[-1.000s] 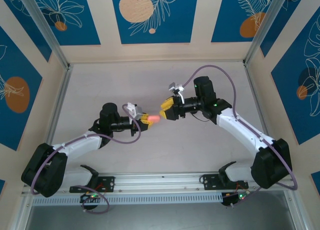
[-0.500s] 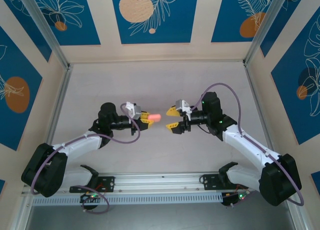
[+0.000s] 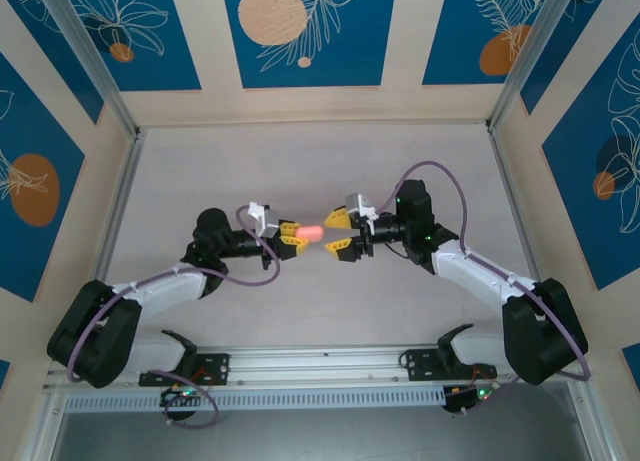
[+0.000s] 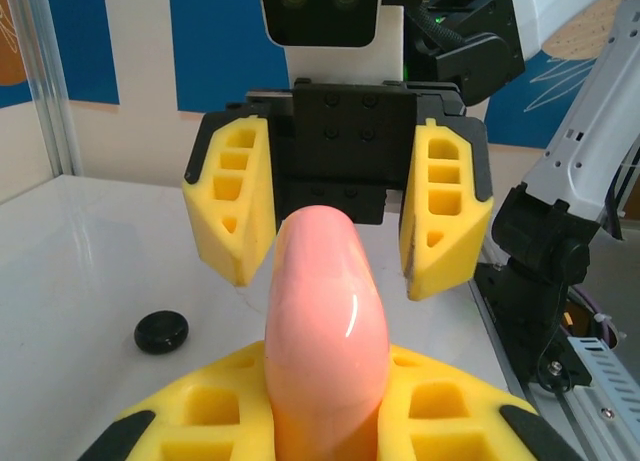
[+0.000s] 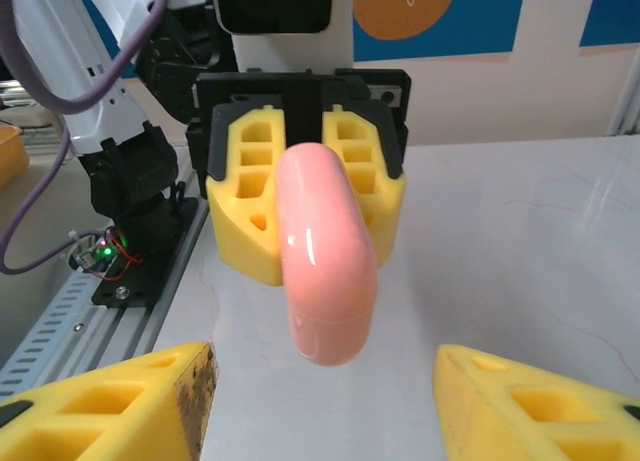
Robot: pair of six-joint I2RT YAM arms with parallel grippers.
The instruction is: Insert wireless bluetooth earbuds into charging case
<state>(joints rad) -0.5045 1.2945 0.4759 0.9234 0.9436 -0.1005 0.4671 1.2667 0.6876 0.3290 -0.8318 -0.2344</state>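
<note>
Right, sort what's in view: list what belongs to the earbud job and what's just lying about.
Part of the job:
- pink charging case, closed, gripped at one end
- left gripper, shut on it
- right gripper, open, facing the case's free end

Lying about:
- black disc, untouched on the white table; possibly another case, cannot tell

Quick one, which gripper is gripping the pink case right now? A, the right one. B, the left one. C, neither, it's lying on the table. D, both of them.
B: the left gripper is clamped on the pink case, while the right gripper faces it with its jaws wide open, not touching it.
</note>
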